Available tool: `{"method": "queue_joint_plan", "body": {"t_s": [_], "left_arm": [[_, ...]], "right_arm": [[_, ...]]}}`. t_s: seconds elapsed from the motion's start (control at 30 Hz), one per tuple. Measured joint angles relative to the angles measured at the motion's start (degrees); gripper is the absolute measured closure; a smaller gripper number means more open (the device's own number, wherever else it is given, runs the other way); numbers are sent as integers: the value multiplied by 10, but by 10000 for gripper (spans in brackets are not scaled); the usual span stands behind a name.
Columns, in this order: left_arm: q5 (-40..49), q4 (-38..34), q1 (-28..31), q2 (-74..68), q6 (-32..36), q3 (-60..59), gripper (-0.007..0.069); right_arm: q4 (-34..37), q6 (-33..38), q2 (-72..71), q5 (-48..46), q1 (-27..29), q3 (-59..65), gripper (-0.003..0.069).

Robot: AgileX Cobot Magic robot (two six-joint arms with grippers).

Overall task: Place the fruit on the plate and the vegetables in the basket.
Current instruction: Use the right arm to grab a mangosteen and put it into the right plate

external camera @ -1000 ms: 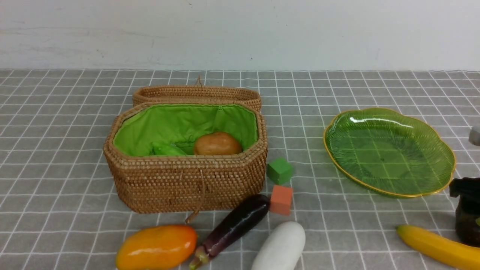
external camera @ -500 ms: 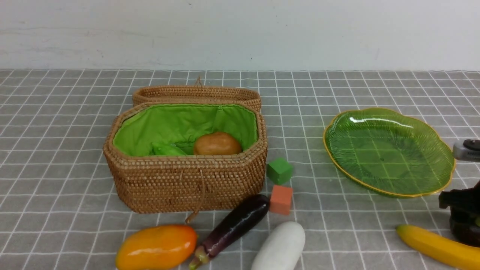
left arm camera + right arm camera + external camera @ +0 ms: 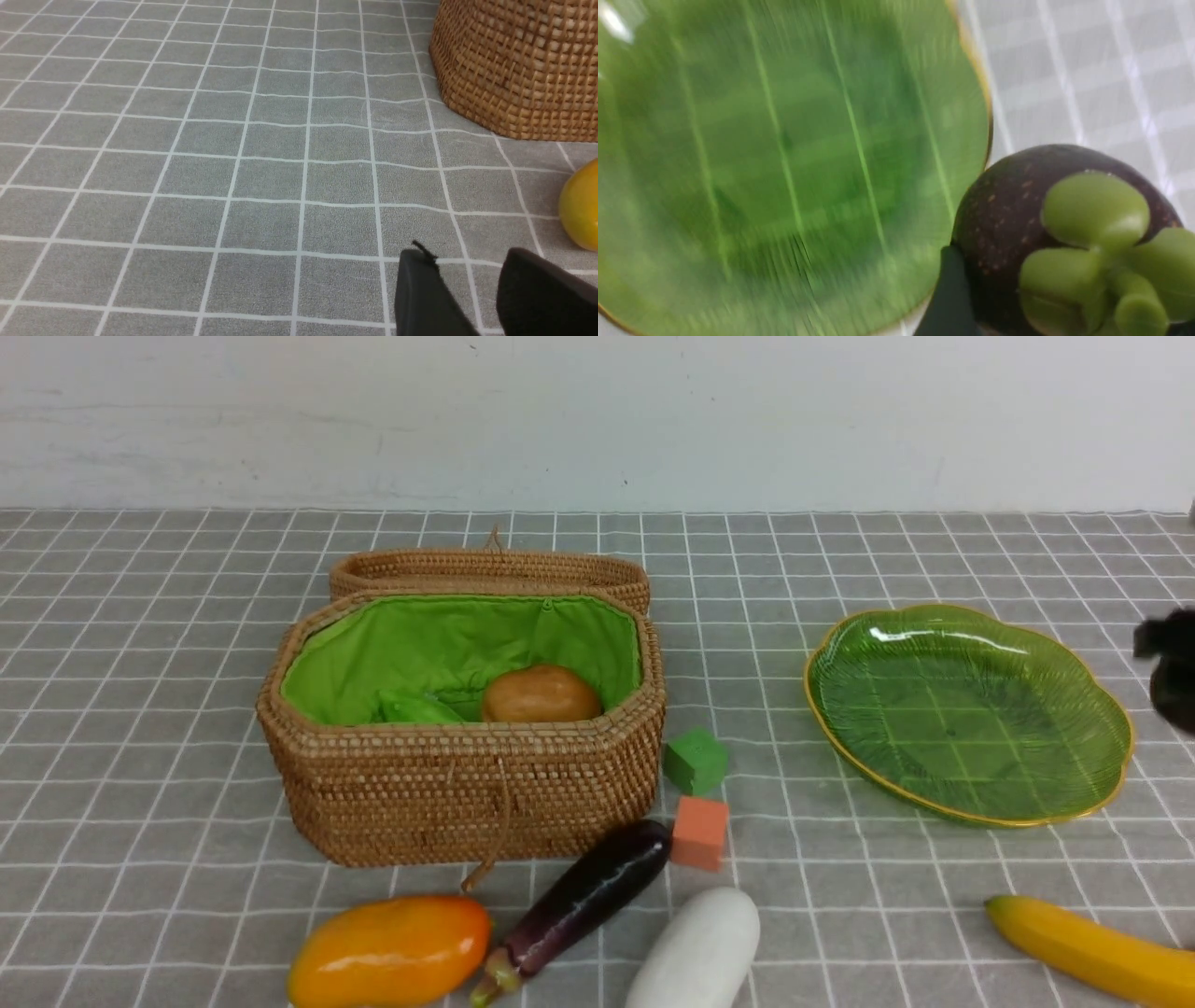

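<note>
Tablecloth (image 3: 140, 663): grey, printed with a white grid, covering the whole work surface up to a plain white wall (image 3: 597, 420) that carries faint scuffs. Cloth lies flat, with slight ripples in the grid lines seen from the left wrist view. Basket (image 3: 467, 793) stands left of centre and is uncovered, its woven lid (image 3: 485, 569) lying directly behind it. Inside, on the bright green lining (image 3: 448, 635), sit the potato (image 3: 541, 695) and the green pod (image 3: 415, 709), side by side. Green cube (image 3: 695, 761) is just right of the basket and the orange cube (image 3: 700, 831) is nearer the camera. Eggplant (image 3: 588, 896) lies diagonally in front of the basket, its blunt end just beside the orange cube; whether they touch cannot be told. Radish (image 3: 695, 952) lies right of the eggplant and the mango (image 3: 387, 952) left of it, both at the near edge. Banana (image 3: 1092, 952) lies on the cloth at the near right corner. Plate (image 3: 971, 719) sits on the right with nothing on it. Right gripper (image 3: 1167, 649) hangs above the cloth at the plate's right edge, clamped on the mangosteen (image 3: 1004, 219); one dark finger (image 3: 948, 298) presses against its skin, green cap toward the wrist camera. That view is motion-blurred. Left gripper (image 3: 481, 298) is low over bare cloth left of the basket, its fingers apart with nothing between them.
</note>
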State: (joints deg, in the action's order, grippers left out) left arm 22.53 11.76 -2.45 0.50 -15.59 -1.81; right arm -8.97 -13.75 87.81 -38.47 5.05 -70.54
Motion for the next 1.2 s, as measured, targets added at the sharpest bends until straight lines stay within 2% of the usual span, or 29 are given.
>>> {"method": "queue_joint_plan", "body": {"t_s": [0.1,0.23,0.37,0.43,0.7,0.9,1.07,1.2], "left_arm": [[0,0,0,0,0,0,386],[0,0,0,0,0,0,386],[0,0,0,0,0,0,386],[0,0,0,0,0,0,386],[0,0,0,0,0,0,386],[0,0,0,0,0,0,386],[0,0,0,0,0,0,386],[0,0,0,0,0,0,386]], "right_arm": [[22,21,9,13,0,-38,117],[132,117,86,65,0,-96,117],[207,174,171,66,0,-114,117],[222,186,214,64,0,-119,117],[233,194,281,83,0,-126,116],[233,194,256,67,0,-130,-13],[214,194,200,27,0,-130,-13],[199,194,114,-45,-1,-124,-5]]}}
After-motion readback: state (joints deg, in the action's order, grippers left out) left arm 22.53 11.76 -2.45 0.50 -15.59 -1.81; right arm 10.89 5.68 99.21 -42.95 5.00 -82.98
